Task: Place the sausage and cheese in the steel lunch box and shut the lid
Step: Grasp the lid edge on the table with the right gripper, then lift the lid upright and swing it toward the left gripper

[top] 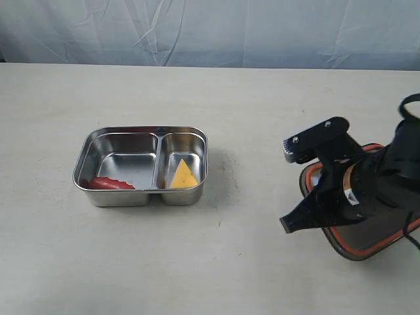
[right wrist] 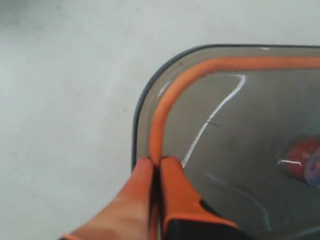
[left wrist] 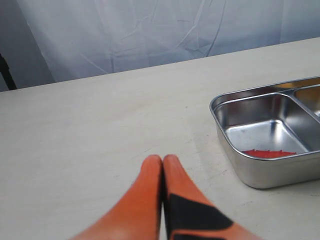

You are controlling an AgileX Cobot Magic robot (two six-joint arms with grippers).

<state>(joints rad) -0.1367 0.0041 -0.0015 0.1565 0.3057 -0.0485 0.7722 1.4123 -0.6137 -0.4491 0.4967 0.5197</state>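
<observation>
The steel lunch box (top: 141, 129) stands open at the left of the table. The red sausage (top: 110, 184) lies in its larger compartment and the yellow cheese (top: 184, 175) in the smaller one. The dark lid (top: 367, 239) is at the right under my right arm (top: 341, 177), orange seal rim up. My right gripper (right wrist: 156, 162) is shut on the lid (right wrist: 240, 125) at its rim near a corner; the orange valve (right wrist: 302, 157) shows beyond. My left gripper (left wrist: 163, 159) is shut on nothing, well above the table beside the lunch box (left wrist: 260, 175), where the sausage (left wrist: 270, 153) shows.
A pale blue cloth backdrop (top: 210, 29) runs behind the far edge of the table. Bare tabletop (top: 256, 177) lies between the lunch box and the lid. The left arm does not show in the exterior view.
</observation>
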